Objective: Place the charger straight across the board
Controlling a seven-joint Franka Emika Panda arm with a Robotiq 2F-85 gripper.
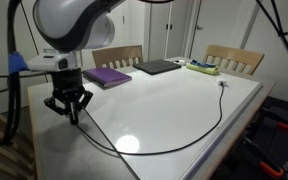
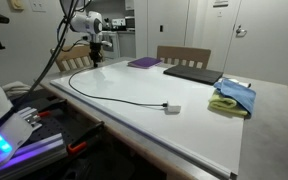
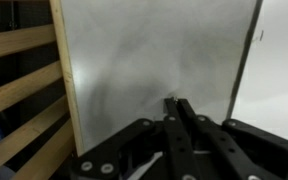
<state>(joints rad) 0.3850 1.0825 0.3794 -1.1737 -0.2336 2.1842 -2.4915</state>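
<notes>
The charger is a thin black cable (image 2: 124, 102) lying in a long curve on the glossy white board (image 2: 134, 88). Its small white plug (image 2: 171, 107) rests toward the board's end farthest from my gripper and shows in both exterior views (image 1: 221, 84). My gripper (image 1: 74, 112) stands over the bare grey tabletop just past the board's end, also seen in an exterior view (image 2: 97, 58). In the wrist view its fingers (image 3: 171, 102) are pressed together, tips just above the tabletop. The cable's other end runs up to the fingertips; the dark connector is hidden.
A purple book (image 1: 108, 76), a dark closed laptop (image 1: 159, 67) and blue and yellow-green cloths (image 2: 234, 97) lie along the board's far side. Wooden chairs (image 1: 234, 58) stand behind it. Wooden slats (image 3: 24, 90) lie beside the table's edge in the wrist view.
</notes>
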